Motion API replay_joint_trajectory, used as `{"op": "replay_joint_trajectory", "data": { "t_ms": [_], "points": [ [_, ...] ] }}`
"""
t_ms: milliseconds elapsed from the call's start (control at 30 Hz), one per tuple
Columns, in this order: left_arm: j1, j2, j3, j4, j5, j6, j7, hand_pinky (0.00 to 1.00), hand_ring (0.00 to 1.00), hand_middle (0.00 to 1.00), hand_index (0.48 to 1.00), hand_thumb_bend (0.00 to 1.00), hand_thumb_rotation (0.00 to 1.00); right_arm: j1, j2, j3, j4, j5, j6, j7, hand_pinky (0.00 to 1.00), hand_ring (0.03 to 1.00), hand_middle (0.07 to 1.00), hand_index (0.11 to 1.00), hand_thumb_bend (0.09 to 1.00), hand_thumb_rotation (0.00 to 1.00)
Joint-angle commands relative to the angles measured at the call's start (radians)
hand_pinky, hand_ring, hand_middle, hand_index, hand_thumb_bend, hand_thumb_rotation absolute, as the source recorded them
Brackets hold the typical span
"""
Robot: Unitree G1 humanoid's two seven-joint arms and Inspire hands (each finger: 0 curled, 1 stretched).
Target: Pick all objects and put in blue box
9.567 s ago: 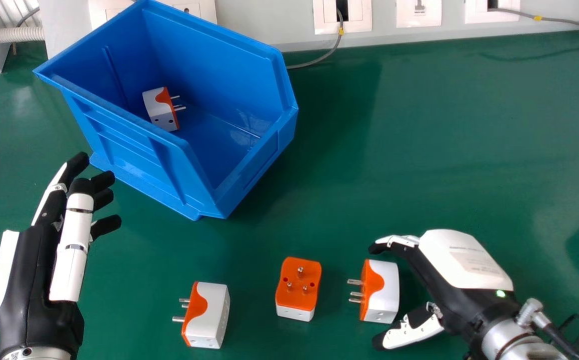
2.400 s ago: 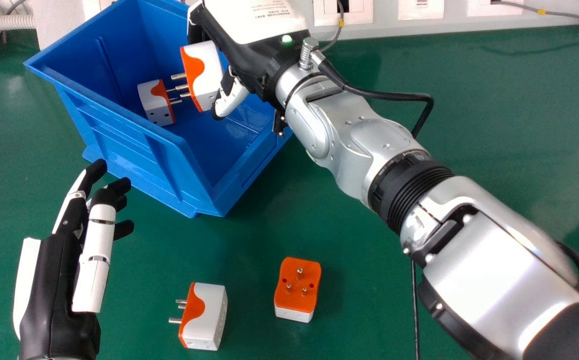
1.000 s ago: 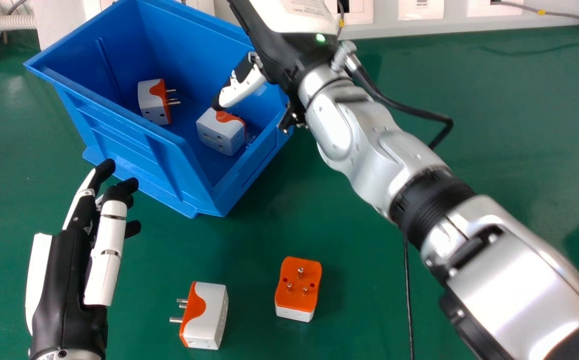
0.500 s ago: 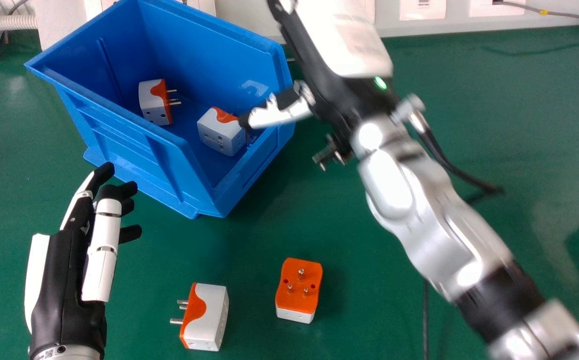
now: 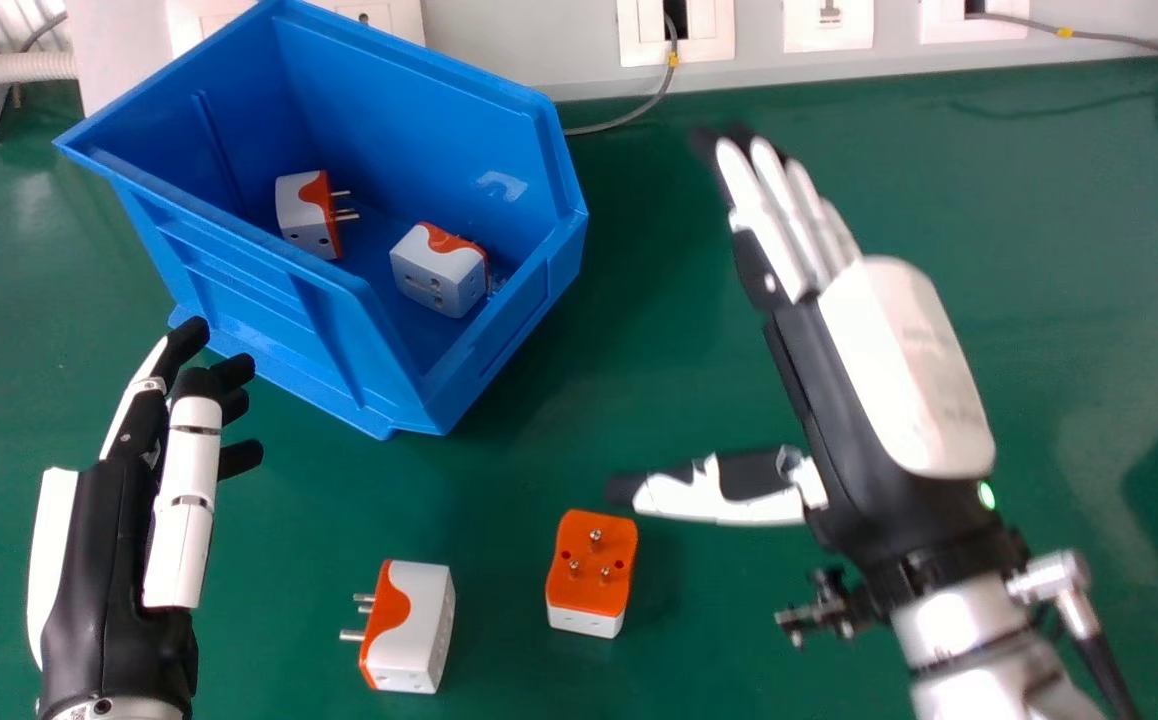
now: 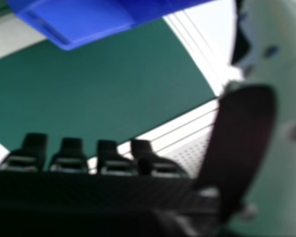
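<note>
Lying adapter (image 5: 427, 630): nearest me on the green table (image 5: 1059, 220), prongs toward my left, leaving its white body turned to my right for gripping.
Upturned adapter (image 5: 589, 592): just right of that one, prongs up; I judge its sides the safer hold.
Left hand (image 5: 119, 560): idle at the head view's left, fingers relaxed.
Right hand (image 5: 904, 370): above the table, right of the box, empty, fingers straight and thumb spread wide, likely making room for another adapter.
Blue box (image 5: 264, 285): beyond both loose adapters, its wide mouth open for dropping.
Boxed adapters: one (image 5: 307, 215), then another (image 5: 434, 270), lying apart inside; I judge space remains.
</note>
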Motion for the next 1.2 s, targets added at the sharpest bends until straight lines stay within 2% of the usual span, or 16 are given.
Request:
{"op": "replay_joint_trajectory", "data": {
  "t_ms": [0,200,267,400,533,833,933,1033,1167],
  "points": [
    [0.006,0.004,0.008,-0.004,-0.009,-0.033,-0.005,0.77,0.86,0.85,0.901,0.28,0.95,0.037,-0.002,-0.012,-0.016,-0.018,-0.028,-0.019,0.77,0.873,0.887,0.854,0.777,0.26],
    [0.018,0.003,0.008,0.007,-0.008,-0.057,-0.012,0.78,0.86,0.85,0.903,0.28,0.95,0.144,0.014,-0.015,-0.058,-0.05,-0.002,0.003,0.7,0.831,0.848,0.813,0.802,0.32],
    [0.021,0.004,0.008,0.005,-0.007,-0.057,-0.013,0.78,0.86,0.85,0.903,0.28,0.95,0.169,0.009,-0.015,-0.063,-0.057,-0.007,0.009,0.69,0.828,0.843,0.809,0.805,0.34],
    [0.03,0.002,0.003,-0.015,-0.005,-0.048,-0.015,0.78,0.86,0.85,0.904,0.28,0.95,0.186,-0.016,-0.016,-0.042,-0.092,-0.026,0.007,0.69,0.834,0.846,0.814,0.802,0.37],
    [0.032,0.003,0.005,-0.012,-0.012,-0.047,-0.018,0.78,0.87,0.85,0.904,0.29,0.95,0.2,-0.023,-0.006,-0.009,-0.086,-0.042,0.01,0.7,0.842,0.854,0.819,0.792,0.42],
    [0.033,0.002,0.008,-0.023,-0.015,-0.036,-0.022,0.78,0.87,0.85,0.904,0.3,0.94,0.203,0.014,0.022,0.01,-0.09,-0.023,0.051,0.71,0.855,0.872,0.826,0.777,0.45],
    [0.032,0.001,0.006,-0.025,-0.011,-0.033,-0.019,0.78,0.87,0.85,0.904,0.3,0.94,0.202,0.022,0.032,0.013,-0.123,-0.005,0.061,0.72,0.857,0.874,0.827,0.77,0.44],
    [0.035,0.001,0.006,-0.035,-0.012,-0.024,-0.018,0.78,0.87,0.85,0.904,0.3,0.94,0.203,0.028,0.051,0.008,-0.189,0.032,0.083,0.72,0.853,0.871,0.825,0.77,0.43],
    [0.037,0.0,0.002,-0.044,-0.005,-0.017,-0.016,0.78,0.87,0.85,0.904,0.3,0.94,0.196,0.034,0.073,0.012,-0.269,0.08,0.103,0.72,0.851,0.869,0.825,0.764,0.46]
  ]
}}
